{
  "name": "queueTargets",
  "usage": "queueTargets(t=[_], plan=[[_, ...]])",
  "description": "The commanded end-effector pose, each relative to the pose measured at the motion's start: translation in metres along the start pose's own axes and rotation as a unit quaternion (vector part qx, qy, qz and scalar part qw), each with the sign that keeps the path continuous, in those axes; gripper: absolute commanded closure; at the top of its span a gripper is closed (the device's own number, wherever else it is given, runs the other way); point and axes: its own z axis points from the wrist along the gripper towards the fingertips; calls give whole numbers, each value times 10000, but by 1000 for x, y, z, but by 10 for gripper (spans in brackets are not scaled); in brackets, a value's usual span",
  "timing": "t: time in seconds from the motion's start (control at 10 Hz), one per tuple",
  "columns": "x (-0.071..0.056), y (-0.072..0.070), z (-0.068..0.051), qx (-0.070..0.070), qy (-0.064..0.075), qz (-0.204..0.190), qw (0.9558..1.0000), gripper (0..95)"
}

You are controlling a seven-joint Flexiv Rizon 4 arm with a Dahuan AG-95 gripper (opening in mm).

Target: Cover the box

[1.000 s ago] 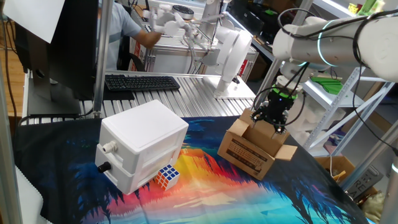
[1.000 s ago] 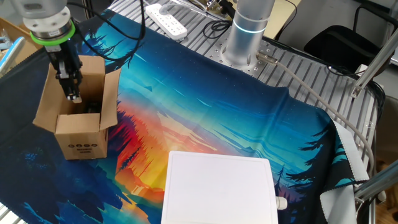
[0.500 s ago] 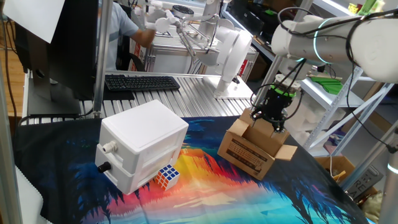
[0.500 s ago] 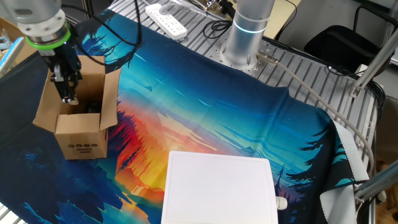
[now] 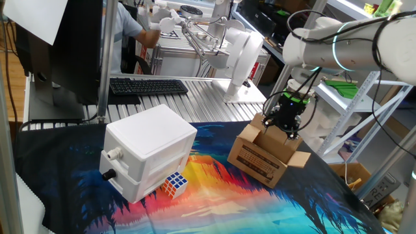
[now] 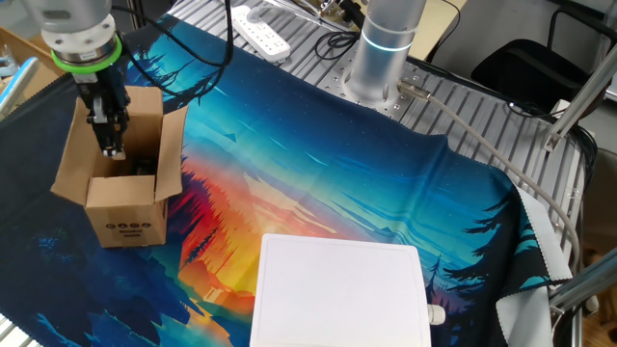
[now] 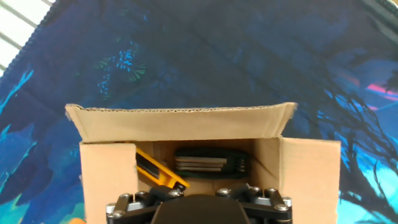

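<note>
The box [image 5: 262, 157] is a small brown cardboard carton with black print on its side, standing on the colourful cloth with its top flaps raised and spread. My gripper [image 5: 290, 132] hangs in the box's open mouth, by the far flap. From the other side, the gripper [image 6: 111, 146] points down into the box [image 6: 123, 193] near its left wall. Its fingers look open with nothing held. In the hand view the box [image 7: 180, 127] shows a yellow-and-black tool [image 7: 160, 170] and a black object [image 7: 210, 163] lying inside; my fingertips are out of sight there.
A larger white plastic box [image 5: 149, 151] with knobs stands on the cloth to the left, a Rubik's cube [image 5: 174, 184] against its front. A keyboard [image 5: 148, 86] lies behind. The arm's base [image 6: 384, 48] and a power strip [image 6: 258, 19] sit beyond the cloth.
The hand swayed a little sideways over the box and came back to about where it was. The flaps stand as before.
</note>
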Motion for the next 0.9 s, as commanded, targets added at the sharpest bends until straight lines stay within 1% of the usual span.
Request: queueTargets(t=[0.1,0.2,0.4,0.6,0.7,0.8,0.9], plan=[[5,-9,-11,204,-54,94,9997,0],[8,-17,-14,208,-69,104,9997,0],[9,-33,-14,144,-72,51,9999,0],[6,-59,-10,70,-59,-49,9999,0],[4,-64,-9,46,-45,-23,10000,0],[3,-66,-9,46,-43,-30,10000,0],[1,-75,-5,28,-51,-85,9999,0]])
